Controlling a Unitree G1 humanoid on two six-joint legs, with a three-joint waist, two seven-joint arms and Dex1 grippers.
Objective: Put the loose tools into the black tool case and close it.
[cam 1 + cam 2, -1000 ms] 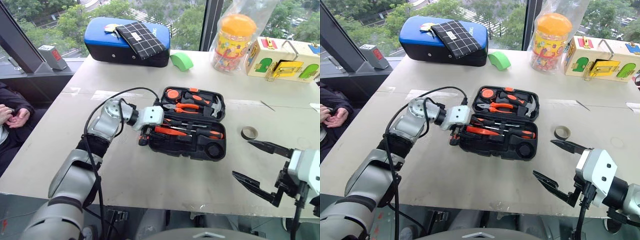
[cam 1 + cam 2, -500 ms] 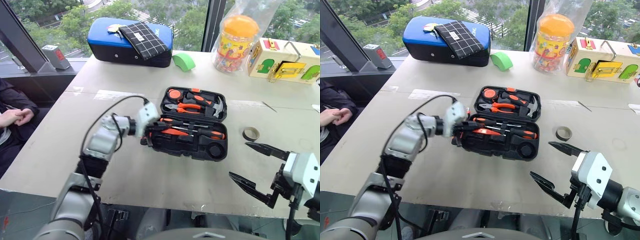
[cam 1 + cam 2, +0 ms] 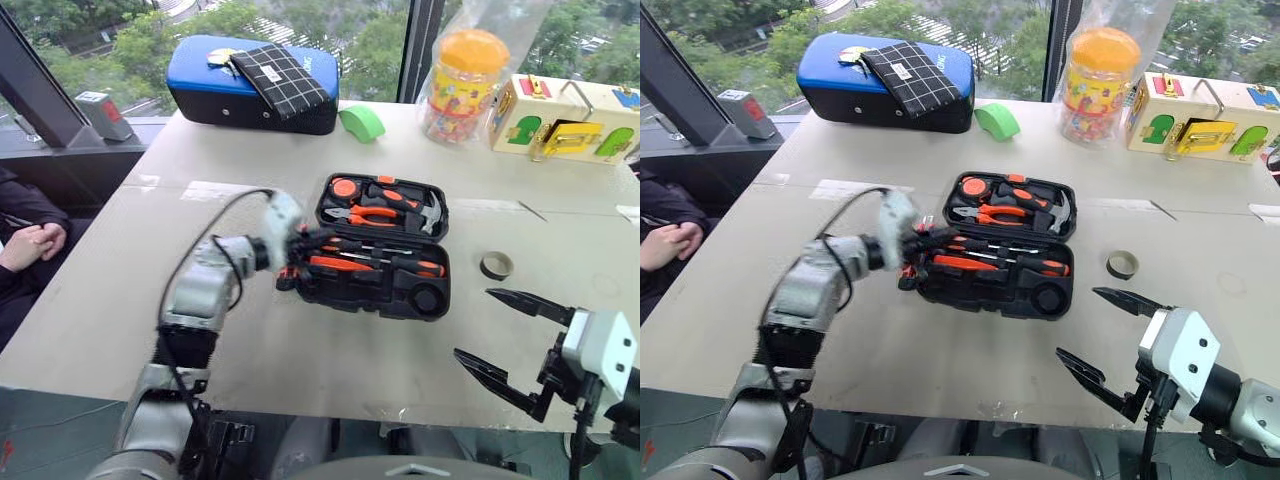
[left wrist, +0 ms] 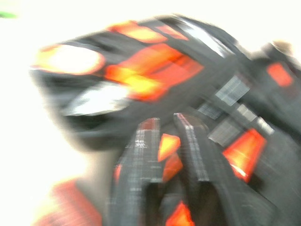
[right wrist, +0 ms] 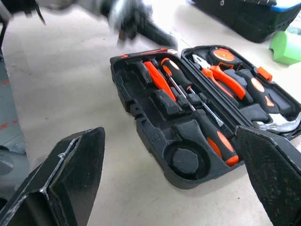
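Note:
The black tool case [image 3: 300, 290] lies open in the middle of the table. Two orange-and-black screwdrivers [image 3: 405, 266] and an orange utility knife [image 3: 338, 263] lie in its near half [image 5: 155, 136]. Its far half holds pliers [image 3: 372, 215] and a hammer [image 3: 432, 212]. My left gripper [image 3: 318, 240] is blurred at the case's left end, pointing across it, and the left wrist view looks close down on orange and black tools. The small dark tape roll [image 3: 496, 265] lies on the table right of the case. My right gripper [image 3: 474, 323] hangs open and empty near the front edge.
A blue-topped case with a checked pouch [image 3: 255, 85], a green object [image 3: 362, 122], an orange-lidded jar [image 3: 465, 85] and a wooden latch box [image 3: 565, 118] line the far side. A person's hands [image 3: 25, 245] rest beyond the table's left edge.
My left wrist has rolled and swung from pointing down at the case's left end to pointing level across it. The right gripper has stayed in place, open.

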